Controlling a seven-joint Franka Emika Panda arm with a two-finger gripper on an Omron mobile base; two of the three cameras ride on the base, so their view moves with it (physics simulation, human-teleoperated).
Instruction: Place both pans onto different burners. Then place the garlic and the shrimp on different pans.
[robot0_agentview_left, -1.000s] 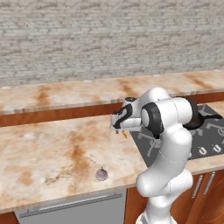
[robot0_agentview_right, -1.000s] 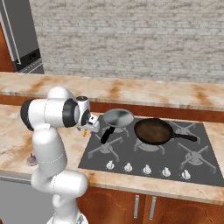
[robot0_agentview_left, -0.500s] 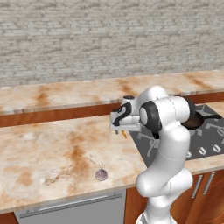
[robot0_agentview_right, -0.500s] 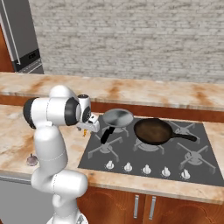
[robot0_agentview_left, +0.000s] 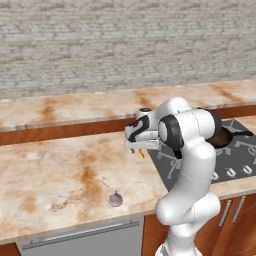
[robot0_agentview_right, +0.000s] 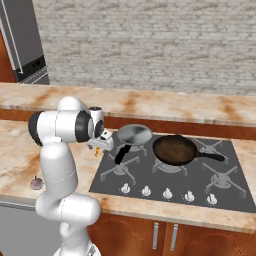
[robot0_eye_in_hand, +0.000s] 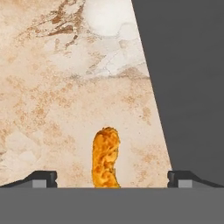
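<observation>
Nothing has moved much; gripper (robot0_agentview_right: 96, 150) is open above the shrimp (robot0_agentview_right: 96, 151) on the counter (robot0_agentview_right: 20, 150) at the cooktop's 9 o'clock edge. Both pans (robot0_agentview_right: 173, 150) on burners; garlic (robot0_agentview_left: 115, 199) untouched.

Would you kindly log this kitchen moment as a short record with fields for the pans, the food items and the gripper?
steel pan: silvery steel pan sits on a rear-left burner of the cooktop
dark pan: dark pan sits on the middle burner, handle pointing right
shrimp: orange shrimp lies below the gripper's fingertips, on the counter beside the cooktop edge
garlic: garlic lies on the counter near its front edge, untouched
gripper: gripper has its fingertips wide apart; they do not clamp the shrimp
pans' contents: both look empty
</observation>
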